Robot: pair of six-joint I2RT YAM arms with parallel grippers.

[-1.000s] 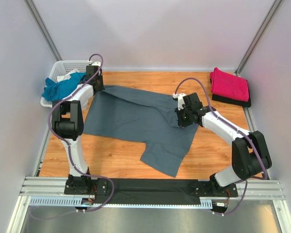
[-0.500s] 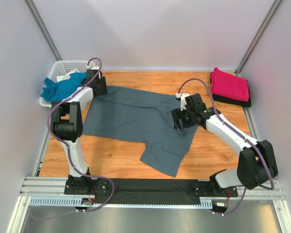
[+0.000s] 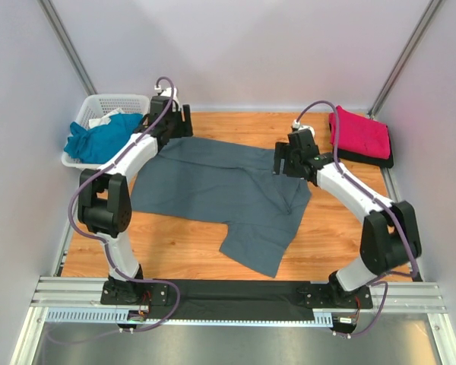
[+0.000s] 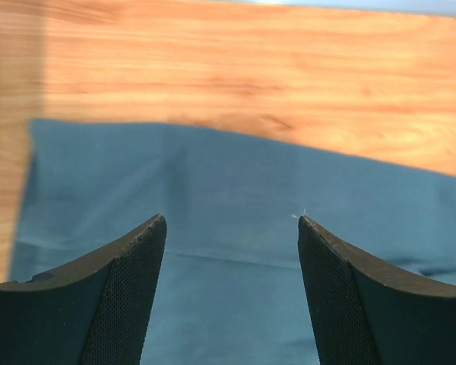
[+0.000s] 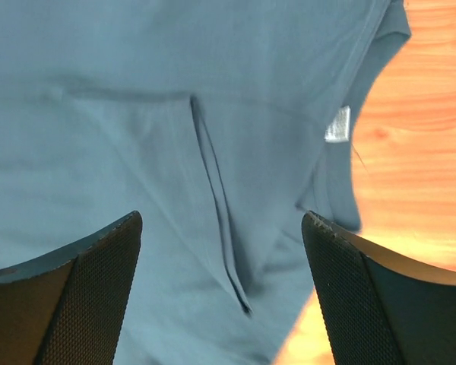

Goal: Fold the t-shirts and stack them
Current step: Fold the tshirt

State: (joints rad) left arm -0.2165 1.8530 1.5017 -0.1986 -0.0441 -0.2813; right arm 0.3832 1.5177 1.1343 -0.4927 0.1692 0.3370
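1. The desk (image 3: pixel 175 243) carries everything. The big slate-grey tee (image 3: pixel 213 182) is spread across the middle of it, mostly flat and with its far side already folded over onto the body, with one flap trailing toward the near edge.
2. My read is that the first fold is done for the grey one, and the second fold comes next. The line running down the cloth near the collar is the edge of the folded-in sleeve.
3. The white basket (image 3: pixel 110 100) sits at the far left corner with the teal tee (image 3: pixel 99 137) bunched up inside it, so that one hasn't been dealt with.
4. The pink tee (image 3: pixel 359 131) is folded at the far right on top of something dark, so that looks like the stack.
5. My left hand (image 4: pixel 229 220) is spread wide over the grey tee's far edge. There's nothing between its fingers (image 4: pixel 129 289), just cloth below them.
6. My right hand (image 5: pixel 222 217) is wide open too and has no grip on anything. It hangs over the collar end, by the little white label (image 5: pixel 338 124).
7. Next, I reckon both hands need to drop down and pinch matching points along one edge, then carry it over evenly. Grab sloppily and the cloth will bunch.
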